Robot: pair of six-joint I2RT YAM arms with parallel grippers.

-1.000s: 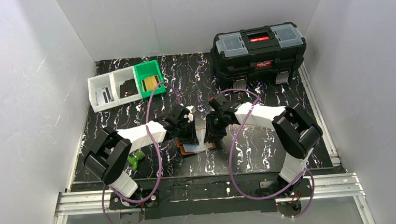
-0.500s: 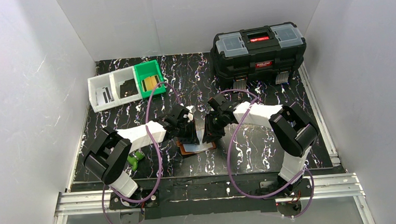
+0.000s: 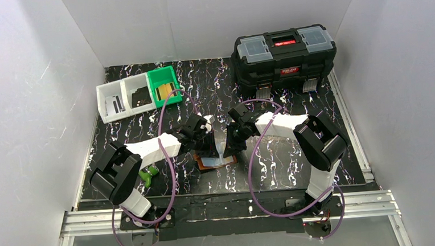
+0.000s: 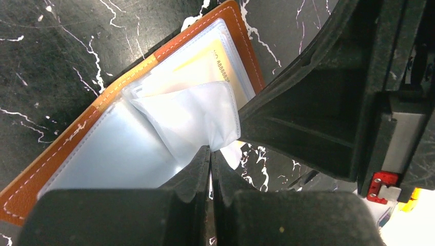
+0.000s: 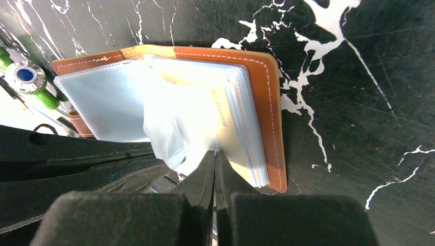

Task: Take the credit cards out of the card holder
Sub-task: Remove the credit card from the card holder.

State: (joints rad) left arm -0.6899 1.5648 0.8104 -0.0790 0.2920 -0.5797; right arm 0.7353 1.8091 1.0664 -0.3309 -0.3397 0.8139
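Jaws pressed together on both: left gripper pinches clear sleeve corner, right gripper nips same leaf. Card holder open flat mid-table. Yellowish card pocketed. Step: spreading pocket. Next: regrip card, slide out.

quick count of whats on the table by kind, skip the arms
white bins: 2
green bin: 1
black toolbox: 1
card holder: 1
small green object: 1
total: 6, leaving out the cards inside the pockets, which cannot be counted
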